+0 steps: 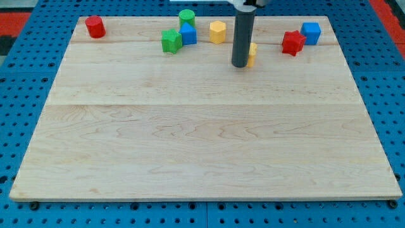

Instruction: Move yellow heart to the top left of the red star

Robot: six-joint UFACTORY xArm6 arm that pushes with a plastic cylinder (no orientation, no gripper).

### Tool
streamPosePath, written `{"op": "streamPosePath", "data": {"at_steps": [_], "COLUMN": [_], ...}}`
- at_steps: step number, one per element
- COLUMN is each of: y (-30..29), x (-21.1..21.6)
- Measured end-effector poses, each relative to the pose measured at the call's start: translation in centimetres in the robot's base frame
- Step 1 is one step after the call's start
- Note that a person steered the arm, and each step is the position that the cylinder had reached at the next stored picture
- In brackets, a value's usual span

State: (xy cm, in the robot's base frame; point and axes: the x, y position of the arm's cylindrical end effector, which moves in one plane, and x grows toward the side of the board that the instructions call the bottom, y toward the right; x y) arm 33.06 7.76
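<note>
The yellow heart (252,54) lies near the view's top, mostly hidden behind my rod; only its right edge shows. My tip (240,64) rests on the board right against the heart's left side. The red star (292,42) lies to the heart's right and slightly higher, a short gap away. A blue cube (311,32) touches the star's upper right.
A yellow hexagon (218,31) lies up and left of my tip. A blue block (188,34), a green cylinder (186,18) and a green star (171,41) cluster further left. A red cylinder (95,26) stands at the top left corner. The wooden board (202,139) has blue pegboard around it.
</note>
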Motion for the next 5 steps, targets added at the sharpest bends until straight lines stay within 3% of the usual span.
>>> {"op": "streamPosePath", "data": {"at_steps": [2, 4, 5], "y": [5.9, 6.2, 6.4], "x": [-1.9, -8.7, -10.0]}}
